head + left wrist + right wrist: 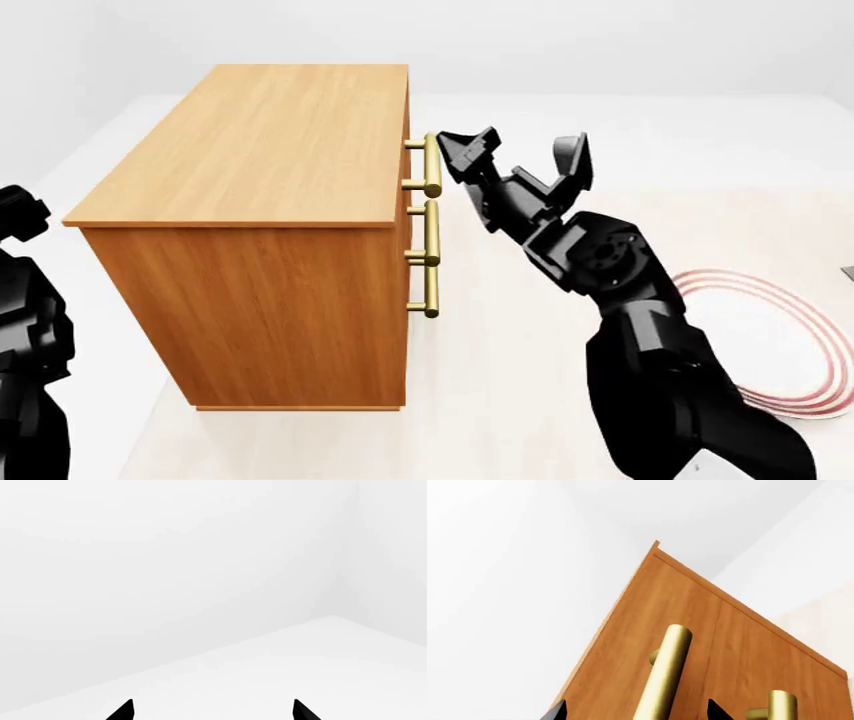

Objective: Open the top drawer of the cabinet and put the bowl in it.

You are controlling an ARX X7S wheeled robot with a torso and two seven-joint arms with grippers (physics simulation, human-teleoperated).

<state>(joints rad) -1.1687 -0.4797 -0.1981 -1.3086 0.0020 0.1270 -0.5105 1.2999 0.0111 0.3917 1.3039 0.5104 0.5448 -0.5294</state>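
With its fingers spread wide and empty, the right hand (514, 150) sits just beside the brass handle (430, 165) of the top drawer (694, 645), not yet closed on it. The drawer is shut in the cabinet (267, 200), so the opening step is in hand. Next: seat the bar between the fingers, clamp, pull outward. The left hand (212, 711) is also spread, holding nothing. The bowl is not in view.

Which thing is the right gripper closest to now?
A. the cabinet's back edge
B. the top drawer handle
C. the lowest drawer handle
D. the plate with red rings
B: the right gripper has its open jaws beside the top drawer handle of the cabinet.
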